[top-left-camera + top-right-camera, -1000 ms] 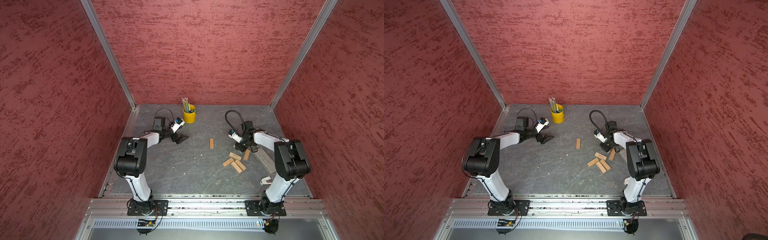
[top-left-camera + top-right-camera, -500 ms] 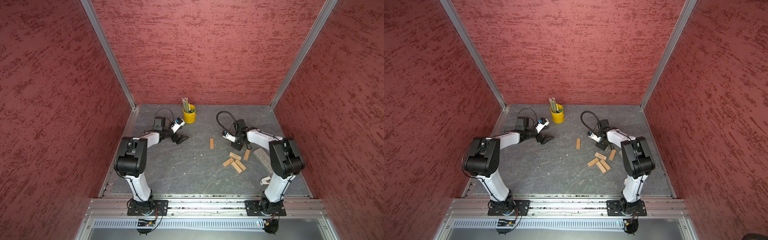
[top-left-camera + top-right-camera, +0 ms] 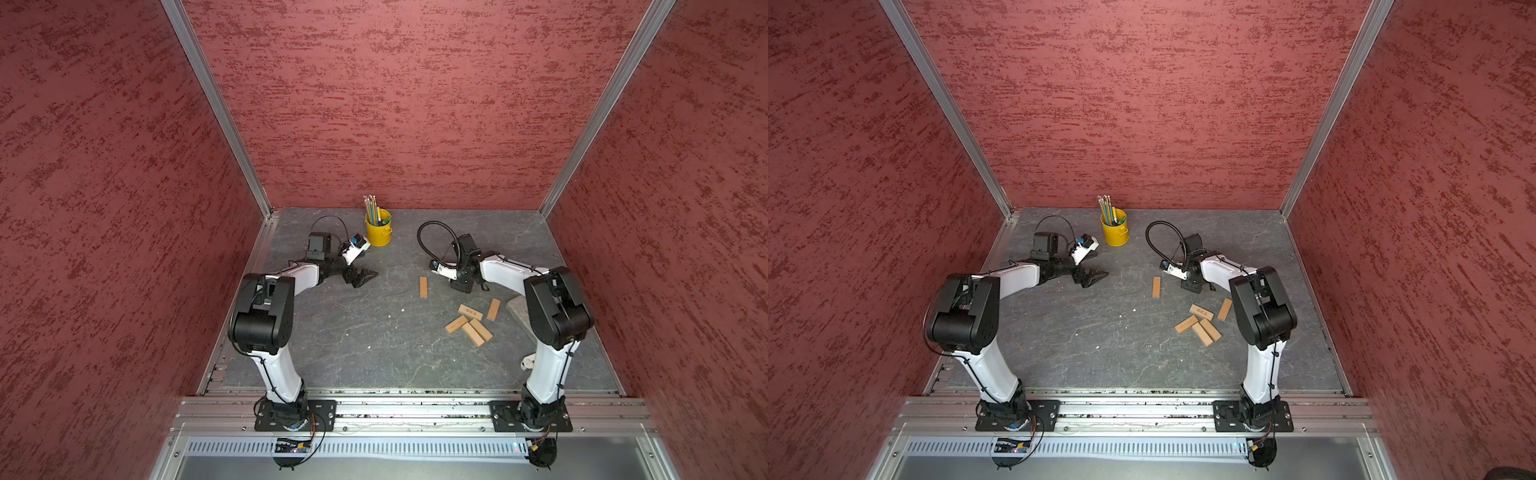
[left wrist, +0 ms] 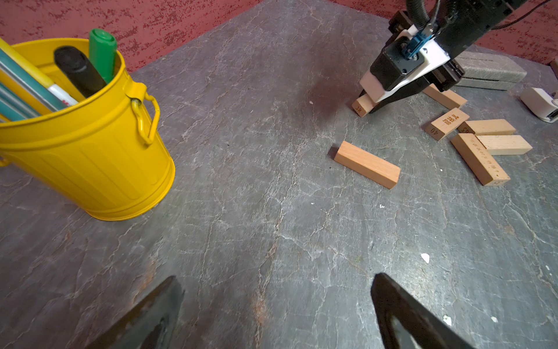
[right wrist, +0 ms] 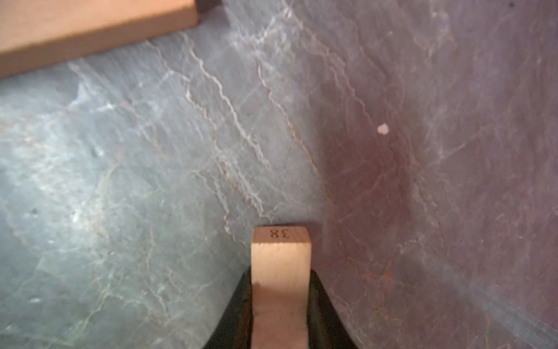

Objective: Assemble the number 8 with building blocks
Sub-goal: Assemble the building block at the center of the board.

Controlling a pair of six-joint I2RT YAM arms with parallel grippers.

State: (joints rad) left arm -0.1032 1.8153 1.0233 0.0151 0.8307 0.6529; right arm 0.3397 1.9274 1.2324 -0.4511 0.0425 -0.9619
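One small tan wooden block (image 5: 280, 272) seems light, hard, smooth; right fingers (image 5: 326, 317) pinch its long sides. Left fingers (image 4: 401, 317) hang open.

Tan building blocks (image 3: 470, 312) lie scattered flat; block 38 (image 4: 361, 107) seemingly tilted.

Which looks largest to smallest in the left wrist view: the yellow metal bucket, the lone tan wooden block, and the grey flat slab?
1. Yellow metal bucket, largest, but nearest the camera.
2. Lone tan wooden block and grey flat slab look alike; the slab is farther and partly hidden, so unranked.
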